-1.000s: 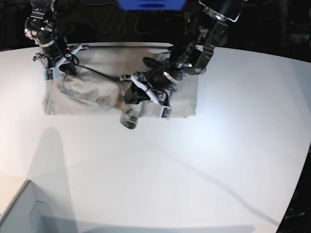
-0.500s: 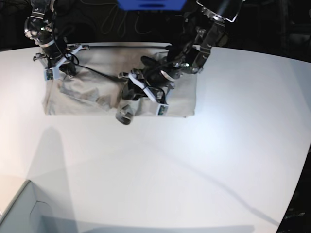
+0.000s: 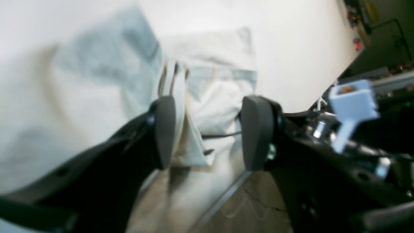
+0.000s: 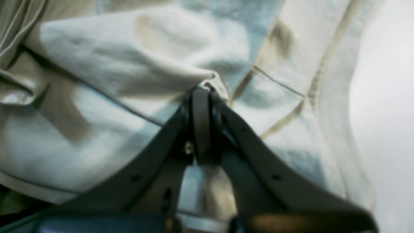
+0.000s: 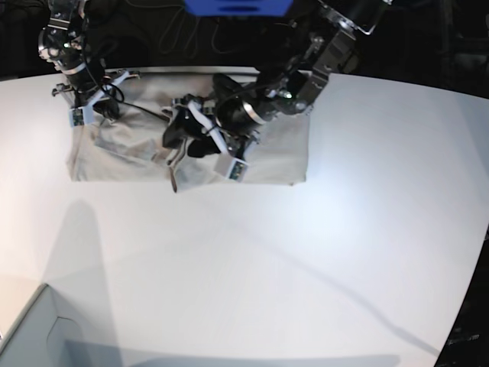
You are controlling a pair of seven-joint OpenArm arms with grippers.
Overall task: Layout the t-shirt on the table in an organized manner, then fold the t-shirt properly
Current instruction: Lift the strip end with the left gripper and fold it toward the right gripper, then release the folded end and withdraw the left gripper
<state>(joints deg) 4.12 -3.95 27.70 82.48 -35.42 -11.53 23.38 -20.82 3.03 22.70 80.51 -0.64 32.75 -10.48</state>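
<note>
The light grey-beige t-shirt [image 5: 271, 157] lies along the back of the white table [image 5: 267, 267], creased in its left half. My left gripper [image 5: 182, 140] hovers over the shirt's middle and is open. In the left wrist view a hemmed fold of the t-shirt [image 3: 189, 129] hangs beside one of the left gripper's [image 3: 210, 132] fingers [image 3: 165, 129], and the jaws stand well apart. My right gripper [image 5: 102, 112] is at the shirt's far left corner. It is shut on a raised pinch of the t-shirt [image 4: 145, 64], with its fingertips [image 4: 202, 97] pressed together.
A pale grey box corner [image 5: 30, 336] sits at the front left. A blue object [image 5: 237, 6] and dark cables lie beyond the table's back edge. The table's curved edge [image 5: 466, 306] runs down the right side.
My left gripper has moved left across the shirt and opened, letting go of the bunched fold it carried. The right arm has stayed in place, still shut.
</note>
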